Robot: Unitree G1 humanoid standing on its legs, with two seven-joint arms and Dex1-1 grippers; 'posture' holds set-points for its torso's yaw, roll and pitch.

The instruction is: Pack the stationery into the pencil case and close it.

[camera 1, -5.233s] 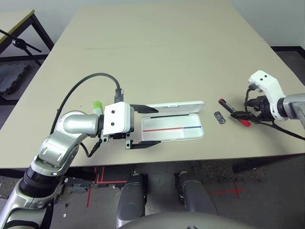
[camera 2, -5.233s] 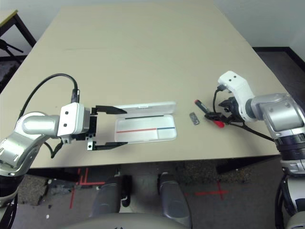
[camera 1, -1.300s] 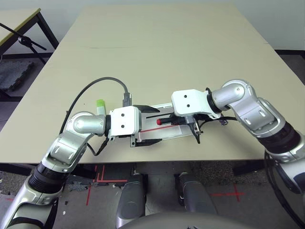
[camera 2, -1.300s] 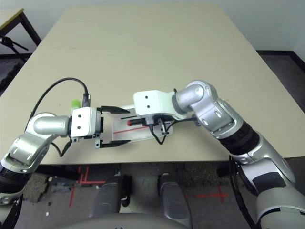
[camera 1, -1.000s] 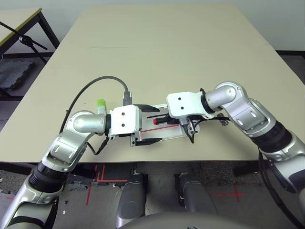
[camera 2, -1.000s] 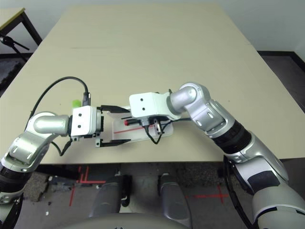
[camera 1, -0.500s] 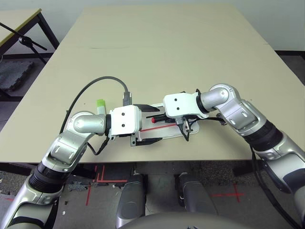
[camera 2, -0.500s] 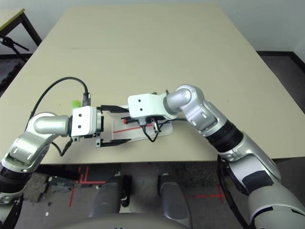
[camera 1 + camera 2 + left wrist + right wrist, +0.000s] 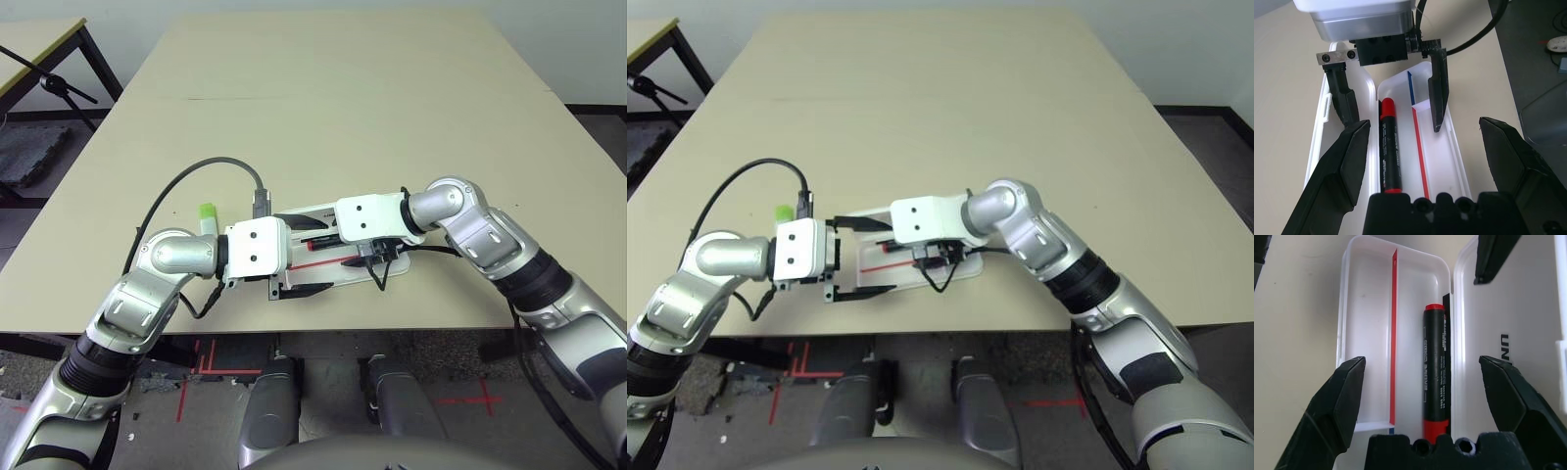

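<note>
Hovering with our right tool (image 9: 1420, 396) spread wide and empty, we see the red marker (image 9: 1434, 377) lying in the pencil case (image 9: 1366, 333). Our left tool (image 9: 1425, 166), gaping at the case's 9 o'clock end, holds nothing. Withdrawing carelessly, we could snag the case wall and drag it across the table (image 9: 343, 98).

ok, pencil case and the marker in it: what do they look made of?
Pencil case: looks like rigid white plastic, smooth and slightly glossy; thin moulded walls, rounded corners and a soft sheen on the lid suggest it.
Marker: likely plastic too, with a dark, fairly matte barrel bearing printed text and glossier red ends. Neither can be confirmed by look alone.
</note>
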